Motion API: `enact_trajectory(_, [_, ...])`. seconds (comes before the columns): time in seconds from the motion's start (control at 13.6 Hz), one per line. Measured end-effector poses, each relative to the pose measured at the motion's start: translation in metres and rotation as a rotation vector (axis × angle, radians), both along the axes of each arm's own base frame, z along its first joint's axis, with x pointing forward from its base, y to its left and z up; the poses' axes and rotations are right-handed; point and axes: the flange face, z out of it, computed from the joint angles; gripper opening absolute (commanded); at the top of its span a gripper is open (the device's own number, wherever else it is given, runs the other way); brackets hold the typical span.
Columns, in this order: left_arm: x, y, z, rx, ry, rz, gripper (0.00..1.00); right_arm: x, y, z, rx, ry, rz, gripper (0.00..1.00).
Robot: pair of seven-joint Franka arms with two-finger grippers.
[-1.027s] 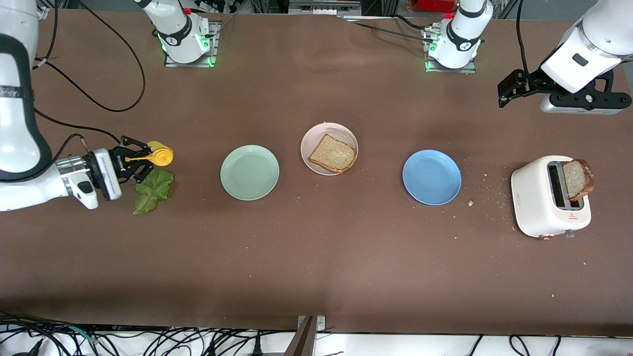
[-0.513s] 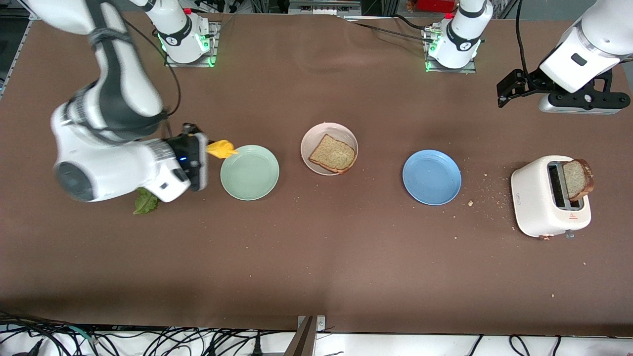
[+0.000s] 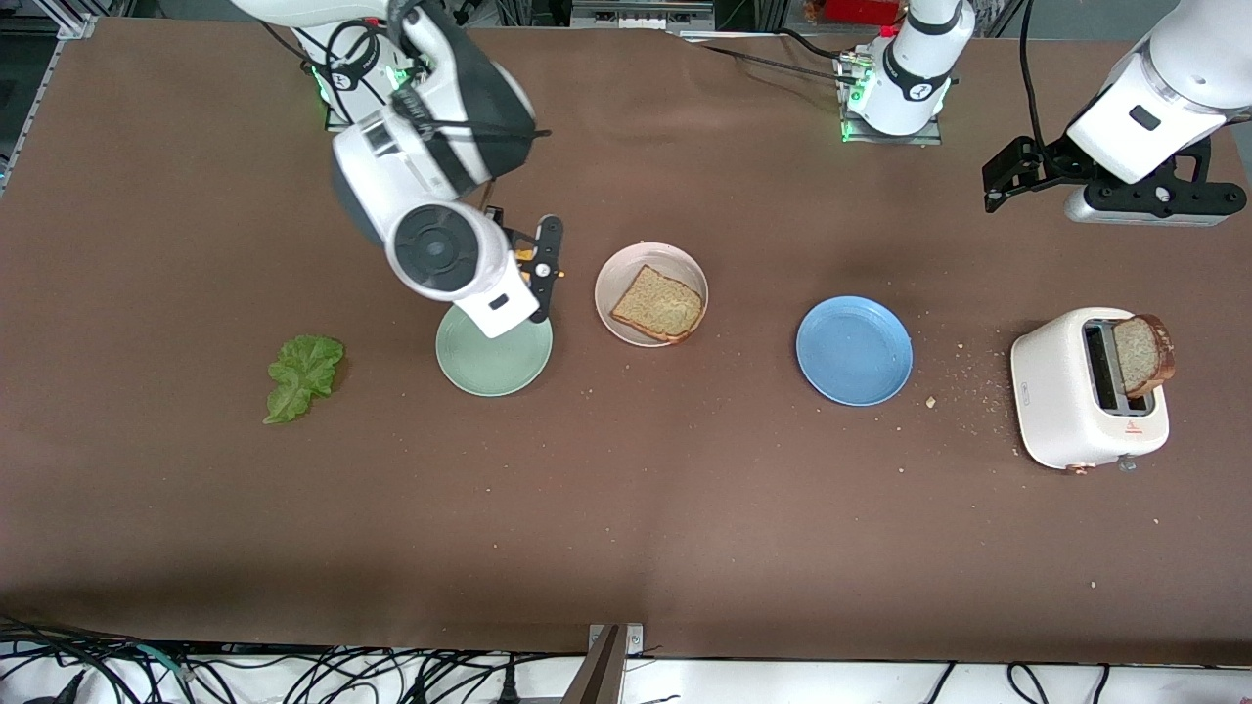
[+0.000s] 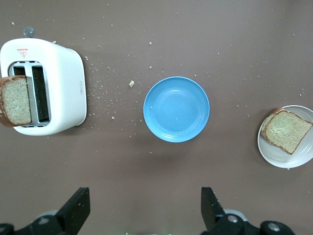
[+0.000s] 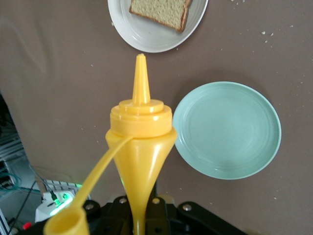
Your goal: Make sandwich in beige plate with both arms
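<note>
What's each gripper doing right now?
Left gripper: open, empty, waiting above the table beside the toaster.
Right gripper: shut on yellow squeeze bottle, over the mint-green plate.

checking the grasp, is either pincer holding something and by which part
The right pincer holds a yellow plastic squeeze bottle by its narrow lower body, nozzle pointing away. The left pincer is open and holds nothing.

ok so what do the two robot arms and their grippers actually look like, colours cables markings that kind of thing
Both arms are glossy white with rounded joints and black bands. The right arm has black cables looped along it and a round dark grey cap on its wrist joint. The left arm carries a black bracket and a small dark mark on its white casing. The right gripper and left gripper are black, each with two jaws. Green lights glow at both bases.
</note>
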Motion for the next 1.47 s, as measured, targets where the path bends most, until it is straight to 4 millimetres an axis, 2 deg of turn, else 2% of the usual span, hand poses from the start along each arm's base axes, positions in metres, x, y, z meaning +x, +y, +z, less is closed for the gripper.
enact_trajectory(0.22, [0.0, 0.0, 0.0, 0.0, 0.0, 0.0, 1.0, -0.021, 0.034, -0.02, -0.135, -0.069, 0.087, 0.0])
enact_trajectory(0.51, [0.0, 0.0, 0.0, 0.0, 0.0, 0.0, 1.0, -0.054, 0.082, -0.063, -0.287, -0.139, 0.199, 0.0])
enact_trajectory(0.88, [0.0, 0.0, 0.0, 0.0, 0.0, 0.0, 1.0, -0.093, 0.131, -0.105, -0.419, -0.233, 0.359, 0.0])
enact_trajectory(1.25, [0.0, 0.0, 0.0, 0.0, 0.0, -0.001, 1.0, -0.117, 0.156, -0.124, -0.508, -0.304, 0.461, 0.0])
enact_trajectory(1.47, [0.0, 0.0, 0.0, 0.0, 0.0, -0.001, 1.0, -0.125, 0.161, -0.137, -0.548, -0.311, 0.493, 0.0])
